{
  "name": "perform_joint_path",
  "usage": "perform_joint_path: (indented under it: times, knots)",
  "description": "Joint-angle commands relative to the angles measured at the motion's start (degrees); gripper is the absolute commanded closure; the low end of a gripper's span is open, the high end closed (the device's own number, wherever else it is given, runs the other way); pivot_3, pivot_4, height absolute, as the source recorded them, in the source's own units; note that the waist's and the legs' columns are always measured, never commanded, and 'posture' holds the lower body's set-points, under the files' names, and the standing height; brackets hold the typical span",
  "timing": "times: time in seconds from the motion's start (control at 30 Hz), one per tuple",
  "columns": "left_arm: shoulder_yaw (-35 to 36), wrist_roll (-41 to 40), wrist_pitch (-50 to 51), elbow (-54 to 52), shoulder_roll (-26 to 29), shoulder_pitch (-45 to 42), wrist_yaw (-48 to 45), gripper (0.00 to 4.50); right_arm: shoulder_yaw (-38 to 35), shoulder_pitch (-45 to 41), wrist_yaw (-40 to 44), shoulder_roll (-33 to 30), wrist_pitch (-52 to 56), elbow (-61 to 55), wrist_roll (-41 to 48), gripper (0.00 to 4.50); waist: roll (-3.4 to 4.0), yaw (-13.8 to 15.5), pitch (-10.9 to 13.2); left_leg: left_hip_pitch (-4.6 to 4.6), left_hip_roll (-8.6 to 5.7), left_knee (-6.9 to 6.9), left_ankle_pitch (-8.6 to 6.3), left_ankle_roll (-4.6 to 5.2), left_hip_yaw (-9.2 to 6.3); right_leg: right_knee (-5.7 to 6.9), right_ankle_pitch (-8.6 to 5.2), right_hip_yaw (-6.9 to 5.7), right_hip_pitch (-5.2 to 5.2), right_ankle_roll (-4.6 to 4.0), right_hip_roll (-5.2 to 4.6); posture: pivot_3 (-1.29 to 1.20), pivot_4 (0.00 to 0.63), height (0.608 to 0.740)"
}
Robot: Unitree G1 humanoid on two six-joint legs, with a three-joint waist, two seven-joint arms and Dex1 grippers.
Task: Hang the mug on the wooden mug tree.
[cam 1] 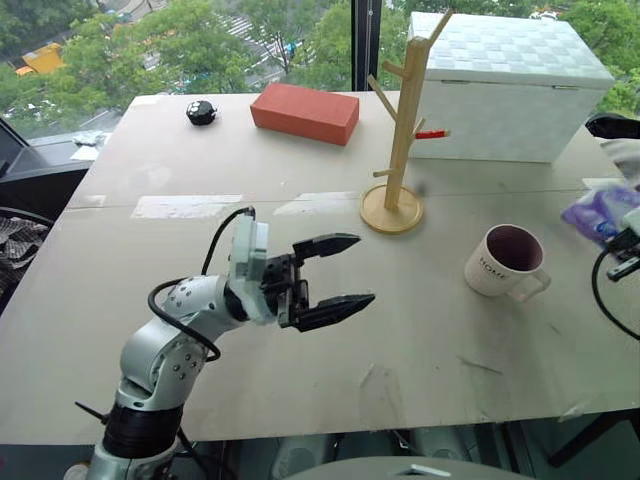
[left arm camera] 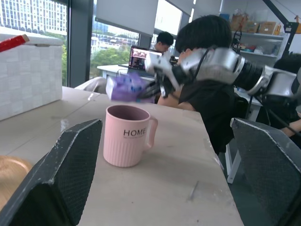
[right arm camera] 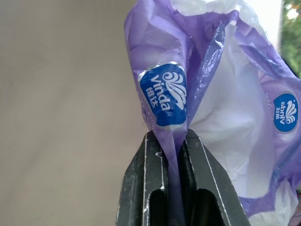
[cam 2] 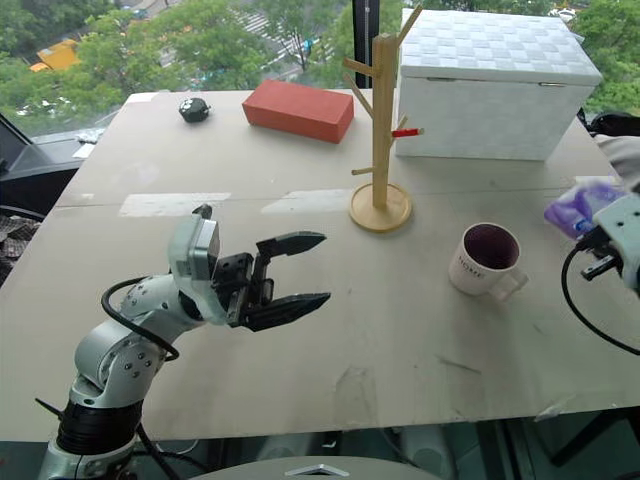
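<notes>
Hang not started: the mug (cam 1: 506,262) sits upright on the worktop (cam 1: 300,330), right of the wooden mug tree (cam 1: 401,130), pegs bare. Our left gripper (cam 1: 340,272) hangs wide and empty; right gripper (right arm camera: 175,155) is pinching the purple tissue pack (right arm camera: 221,94). Pale worktop beside big windows, trees outside

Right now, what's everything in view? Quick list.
mug: one, pink with dark inside, upright on table, right of the mug tree
mug tree: one, light wood, pegs bare, standing mid-table
box: one, white, far right behind the mug tree
brick: one, red, far side
small round object: one, black, far left
tissue pack: one, purple, pinched in the right claw
table: one, beige
left claw: open, above table
right claw: shut, right edge
</notes>
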Motion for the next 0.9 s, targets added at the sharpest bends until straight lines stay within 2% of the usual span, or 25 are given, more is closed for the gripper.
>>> perform_joint_path:
  times: [0.03, 0.17, 0.23, 0.3, 0.37, 0.47, 0.57, 0.67, 0.8, 0.9]
  knots:
    - [1.15, -2.32, 0.77, -3.12, -0.42, -0.97, 2.77, 0.00, 1.37, -4.67, 0.20, 0.00, -6.16, 7.77, -2.09, 3.44, 0.10, 0.05, 0.05, 0.00, 0.00, 0.00, 0.00, 0.00, 0.00, 0.00, 0.01, 0.01, 0.00, -0.01, 0.00, 0.00, 0.150, 0.740]
    - [1.10, -3.41, 1.85, -4.74, -0.73, -1.80, 6.14, 0.00, -2.49, -4.09, 2.58, -1.95, -6.58, 6.19, 0.09, 1.59, 0.13, 0.47, 0.06, -0.02, 0.01, 0.00, 0.01, -0.02, 0.00, 0.00, 0.01, 0.01, 0.00, -0.01, 0.02, 0.00, 0.150, 0.740]
    - [0.81, -3.81, 2.50, -5.34, -0.69, -2.26, 7.57, 0.00, -8.77, 0.06, 6.02, -3.52, -2.51, 0.03, 3.26, 0.69, 0.16, 0.91, 0.08, -0.04, 0.00, 0.00, 0.01, -0.02, 0.01, -0.02, 0.01, 0.03, 0.00, -0.01, 0.01, 0.00, 0.150, 0.740]
    - [0.25, -3.55, 2.76, -5.53, -0.57, -2.51, 8.21, 0.00, -17.73, 5.79, 11.25, -4.06, 7.29, -9.43, 9.52, 0.69, 0.19, 1.25, 0.07, -0.11, -0.01, 0.01, 0.00, -0.01, -0.02, -0.03, 0.01, -0.01, -0.01, 0.00, -0.02, 0.00, 0.150, 0.740]
    - [-0.65, -2.65, 2.76, -4.57, -0.40, -2.97, 7.66, 0.00, -28.17, 14.74, 15.58, -1.64, 19.86, -23.39, 16.05, 0.69, 0.19, 1.85, 0.04, -0.14, 0.00, 0.00, -0.01, 0.00, -0.04, -0.05, 0.00, -0.03, -0.02, 0.00, -0.02, 0.00, 0.150, 0.740]
    - [-1.03, -1.99, 2.44, -2.41, -0.45, -3.95, 6.53, 0.00, -33.20, 21.87, 13.42, 3.94, 29.32, -38.10, 20.94, 0.69, 0.10, 1.92, 0.01, -0.12, 0.08, 0.00, -0.03, 0.01, -0.13, -0.08, -0.01, -0.10, 0.00, 0.01, 0.09, 0.00, 0.150, 0.740]
    - [-1.48, -1.23, 1.93, 0.05, -0.62, -5.22, 4.70, 0.00, -28.65, 23.92, 2.92, 15.58, 34.04, -49.61, 21.90, 0.69, 0.00, 1.86, 0.00, -0.08, 0.10, 0.02, -0.03, 0.02, -0.11, -0.07, 0.00, -0.09, 0.03, 0.05, 0.12, 0.00, 0.150, 0.740]
    - [-1.73, -0.77, 1.63, 1.70, -0.49, -5.95, 2.91, 0.00, -21.92, 25.54, -4.21, 21.68, 34.52, -54.19, 19.31, 0.69, 0.13, 1.77, 0.01, -0.06, 0.14, 0.18, -0.03, 0.01, -0.13, -0.03, -0.06, -0.08, 0.06, 0.12, 0.16, 0.00, 0.150, 0.740]
    - [-1.64, 0.22, 0.99, 2.65, 0.05, -5.85, 0.46, 0.00, -13.32, 23.40, -14.79, 30.48, 30.87, -52.30, 14.75, 0.69, 0.07, 1.57, -0.01, -0.06, 0.14, 0.36, -0.02, 0.01, -0.03, -0.04, 0.04, -0.06, 0.06, 0.06, 0.10, 0.00, 0.150, 0.740]
    - [-1.07, 0.53, 0.74, 2.40, 0.61, -5.28, -0.31, 0.00, -9.38, 21.59, -20.23, 33.69, 26.62, -48.87, 10.39, 0.69, 0.08, 1.30, -0.01, -0.07, 0.12, 0.37, -0.02, 0.01, -0.02, -0.04, 0.05, -0.07, 0.06, 0.06, 0.05, 0.00, 0.150, 0.740]
